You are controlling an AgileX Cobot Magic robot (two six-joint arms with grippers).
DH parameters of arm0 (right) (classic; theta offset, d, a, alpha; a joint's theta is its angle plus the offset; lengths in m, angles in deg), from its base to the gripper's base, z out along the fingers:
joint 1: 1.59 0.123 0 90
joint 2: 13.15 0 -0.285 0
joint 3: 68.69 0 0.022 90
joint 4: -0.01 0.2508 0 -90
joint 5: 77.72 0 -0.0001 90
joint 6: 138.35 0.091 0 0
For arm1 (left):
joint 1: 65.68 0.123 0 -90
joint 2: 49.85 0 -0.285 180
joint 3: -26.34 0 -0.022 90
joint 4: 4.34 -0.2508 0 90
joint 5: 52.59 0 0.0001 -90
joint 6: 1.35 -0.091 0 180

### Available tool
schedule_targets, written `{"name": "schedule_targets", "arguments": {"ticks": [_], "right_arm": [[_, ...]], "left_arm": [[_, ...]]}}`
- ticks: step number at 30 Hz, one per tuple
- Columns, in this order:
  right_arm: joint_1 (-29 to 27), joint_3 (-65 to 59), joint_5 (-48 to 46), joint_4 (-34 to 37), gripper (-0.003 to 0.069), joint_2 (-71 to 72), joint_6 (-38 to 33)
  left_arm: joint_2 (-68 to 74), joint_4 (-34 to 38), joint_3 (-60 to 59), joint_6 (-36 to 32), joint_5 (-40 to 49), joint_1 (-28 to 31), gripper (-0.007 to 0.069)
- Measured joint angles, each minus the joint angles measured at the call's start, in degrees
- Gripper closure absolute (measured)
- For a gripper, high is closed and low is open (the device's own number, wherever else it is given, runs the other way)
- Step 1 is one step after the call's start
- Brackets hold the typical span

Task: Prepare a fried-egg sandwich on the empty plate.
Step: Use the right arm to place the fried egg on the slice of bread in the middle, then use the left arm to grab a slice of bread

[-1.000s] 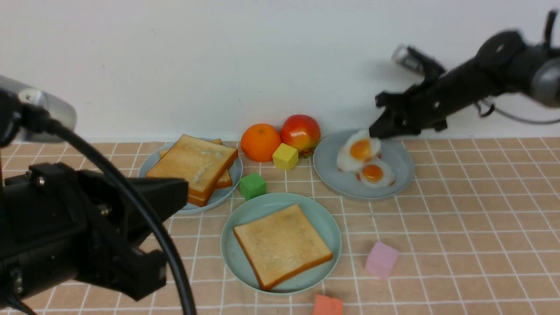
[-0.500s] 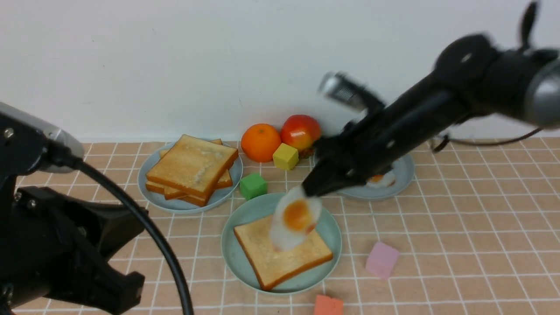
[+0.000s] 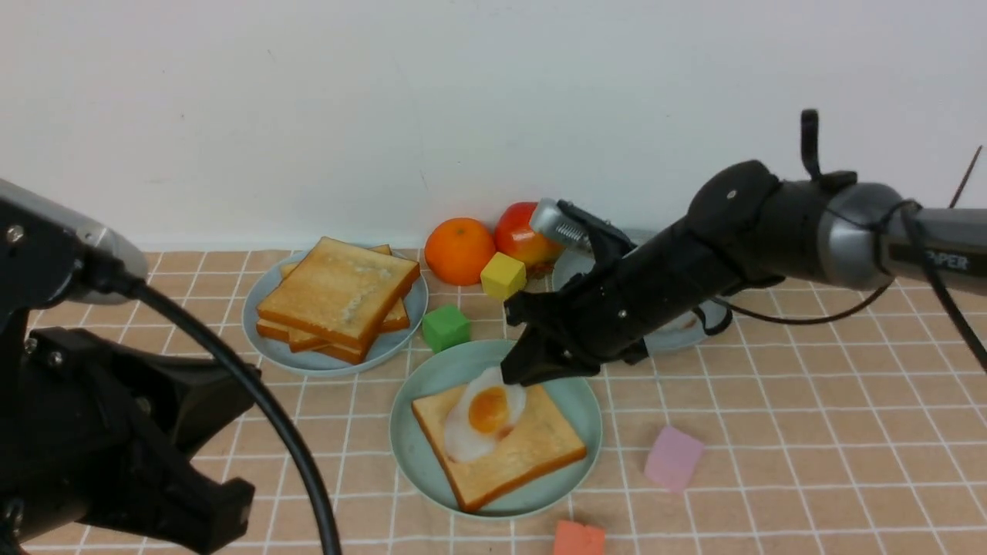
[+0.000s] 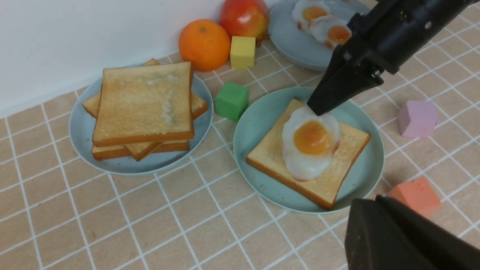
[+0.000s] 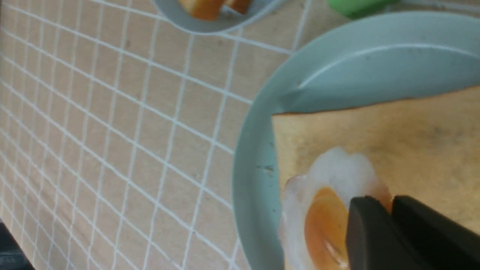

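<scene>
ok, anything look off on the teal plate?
Slightly: the fried egg sits off-centre on the toast, toward its far edge, one rim pinched in the right claw. The teal plate is otherwise tidy; nothing spilled or damaged.

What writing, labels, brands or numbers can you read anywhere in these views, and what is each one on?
"PER": white letters on the dark link of the right arm, front view; this is only the end of a word, and the letters before it are unclear.
Nothing else in any of the three views carries writing that can be read.
</scene>
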Motion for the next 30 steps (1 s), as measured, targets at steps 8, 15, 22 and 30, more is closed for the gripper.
{"name": "schedule_targets", "arguments": {"ticks": [8, 15, 22, 30], "right_arm": [[-0.57, 0.00, -2.13, -8.44, 0.0244, 0.40, 3.38], [-4.14, -0.06, -10.70, -22.81, 0.0178, 12.31, 8.26], [-4.44, -4.76, -17.61, -38.36, 0.0445, 30.69, 19.68], [-4.44, -19.43, -17.51, -41.71, 0.0671, 51.93, 22.86]], "left_arm": [[0.00, 0.47, -0.12, 2.02, 0.00, 0.00, 0.0596], [6.38, 3.22, 0.33, 3.68, -0.31, 0.00, 0.0596], [22.27, 4.67, 10.29, -1.62, 3.14, 1.18, 0.0638], [39.70, 18.85, 23.92, -21.87, 2.80, 19.11, 0.0638]]}}
